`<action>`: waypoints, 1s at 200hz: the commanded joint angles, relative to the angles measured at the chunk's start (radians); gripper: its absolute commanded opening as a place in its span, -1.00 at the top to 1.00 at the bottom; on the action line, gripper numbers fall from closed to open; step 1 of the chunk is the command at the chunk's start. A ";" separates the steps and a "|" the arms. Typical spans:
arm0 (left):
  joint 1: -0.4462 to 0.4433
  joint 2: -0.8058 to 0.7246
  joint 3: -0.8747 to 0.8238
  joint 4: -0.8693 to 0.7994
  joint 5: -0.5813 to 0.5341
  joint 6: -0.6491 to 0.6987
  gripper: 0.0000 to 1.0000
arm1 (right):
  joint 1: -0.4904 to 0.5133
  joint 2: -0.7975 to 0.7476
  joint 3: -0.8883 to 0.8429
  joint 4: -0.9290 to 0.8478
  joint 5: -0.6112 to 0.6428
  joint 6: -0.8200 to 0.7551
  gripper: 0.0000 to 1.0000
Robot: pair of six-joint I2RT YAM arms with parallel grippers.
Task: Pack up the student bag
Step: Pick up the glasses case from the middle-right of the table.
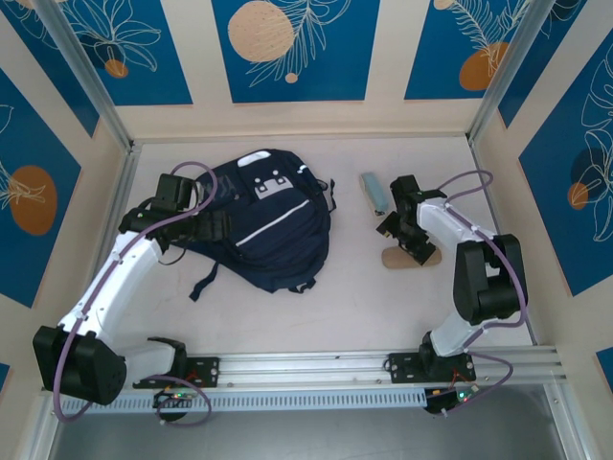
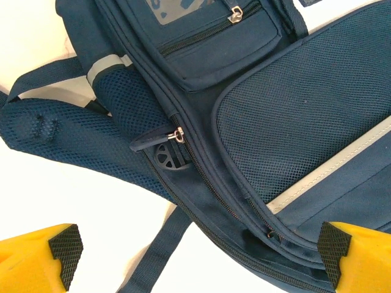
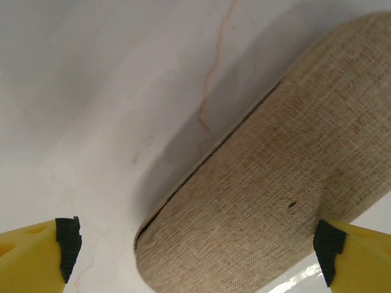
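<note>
- The left end effector (image 2: 198,253) is released: its yellow fingers with black pads (image 2: 64,251) stand wide apart with nothing between them, hovering just above the left side of the student bag (image 2: 293,140).
- Right ahead of those pads, a zip pull (image 2: 177,135) lies on the seam that runs diagonally along the bag's side. The zip looks closed there, but picking up the beige fabric case with the right end effector is probably the step in hand.
- The right end effector (image 3: 197,249) is also released, its pads spread to either side of a beige fabric case (image 3: 275,201) lying below it. The case's long axis runs obliquely to the line between the pads, not square across it.
- In the top view, the student bag (image 1: 268,220) lies flat on the counter (image 1: 364,297), left of centre. Its long axis runs roughly from far to near, with the white patch at the far end.
- The left end effector (image 1: 213,225) sits at the bag's left edge, so the left arm is clearly the nearer one. The right end effector (image 1: 407,235) is well apart, with the bag lying to its left.
- The beige fabric case (image 1: 395,259) must travel leftward to reach the bag. A slim blue-grey item (image 1: 374,192) lies just beyond the right end effector, between it and the bag.
</note>
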 commanded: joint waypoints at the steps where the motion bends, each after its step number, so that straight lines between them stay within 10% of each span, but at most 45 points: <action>1: 0.000 0.005 -0.010 0.014 0.028 0.025 -1.00 | -0.003 0.024 -0.010 -0.049 0.035 0.136 -0.99; 200: 0.000 0.022 -0.011 0.013 0.038 0.024 -1.00 | -0.016 0.038 -0.099 -0.056 0.024 0.249 -1.00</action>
